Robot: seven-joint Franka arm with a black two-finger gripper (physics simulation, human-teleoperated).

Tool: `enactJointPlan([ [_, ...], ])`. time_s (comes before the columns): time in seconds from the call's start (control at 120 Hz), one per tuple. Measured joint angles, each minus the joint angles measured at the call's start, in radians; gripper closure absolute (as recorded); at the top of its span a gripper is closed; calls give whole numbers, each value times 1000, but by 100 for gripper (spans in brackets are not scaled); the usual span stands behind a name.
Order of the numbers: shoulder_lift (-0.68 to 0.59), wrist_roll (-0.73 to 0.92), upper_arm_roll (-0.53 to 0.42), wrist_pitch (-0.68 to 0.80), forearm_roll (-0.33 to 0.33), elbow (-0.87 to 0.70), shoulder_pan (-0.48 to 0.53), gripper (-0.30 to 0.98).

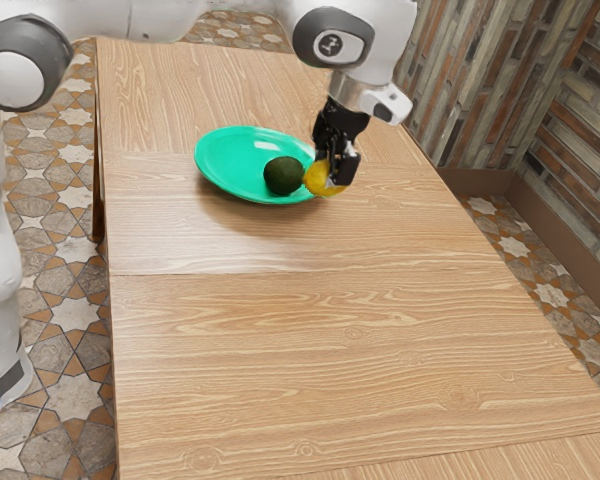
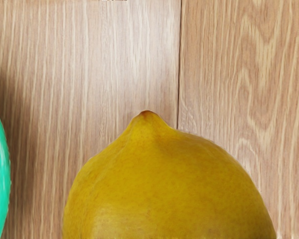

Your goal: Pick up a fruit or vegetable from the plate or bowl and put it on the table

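Gripper (image 1: 334, 177) downward near the green plate (image 1: 230, 160), 2 fingers snug around the lemon (image 2: 164, 184).

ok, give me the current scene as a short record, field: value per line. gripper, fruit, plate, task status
gripper: shut on the lemon, fingers on two sides
held: yellow lemon, its pointed tip showing in the wrist view
lemon_position: beside the plate's rim, on the exterior view's right
plate: green, on the wooden table
on_plate: dark avocado
lemon_touching_avocado: cannot tell
task_status: lemon in grip, not yet released
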Motion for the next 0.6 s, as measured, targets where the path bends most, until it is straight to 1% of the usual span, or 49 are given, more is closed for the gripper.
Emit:
enactJointPlan([
  [0.067,23,-28,-56,7,15,-2,-51,40],
  [0.125,63,-50,-75,23,23,-6,-118,40],
  [0.167,89,-64,-81,35,28,-8,-141,41],
  [0.2,101,-75,-83,43,30,-9,-130,40],
  [0.275,112,-98,-84,58,34,-9,-64,38],
  [0.342,114,-115,-96,66,46,-7,-29,24],
  [0.45,114,-139,-110,74,62,-4,-45,11],
  [0.6,115,-167,-111,78,70,-3,-47,4],
])
